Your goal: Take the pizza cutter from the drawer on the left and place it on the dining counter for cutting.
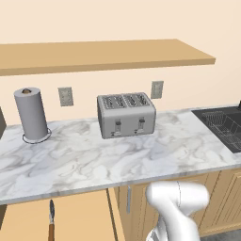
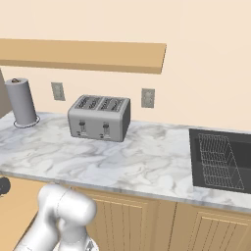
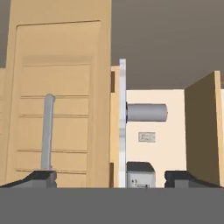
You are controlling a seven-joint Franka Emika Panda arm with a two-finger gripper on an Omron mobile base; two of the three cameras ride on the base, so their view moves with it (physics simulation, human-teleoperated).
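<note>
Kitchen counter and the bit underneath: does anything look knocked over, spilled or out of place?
Nothing stands out. The paper towel roll and toaster stand upright on the marble counter, with no spill. Below it the drawer is pulled open, the pizza cutter lying flat inside.

Veined marble counter, brushed-metal toaster

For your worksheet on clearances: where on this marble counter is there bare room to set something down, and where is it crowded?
Bare marble runs along the front edge, and between the paper towel roll and toaster. Another free patch lies between the toaster and the sink. The back is crowded by the roll and toaster.
</note>
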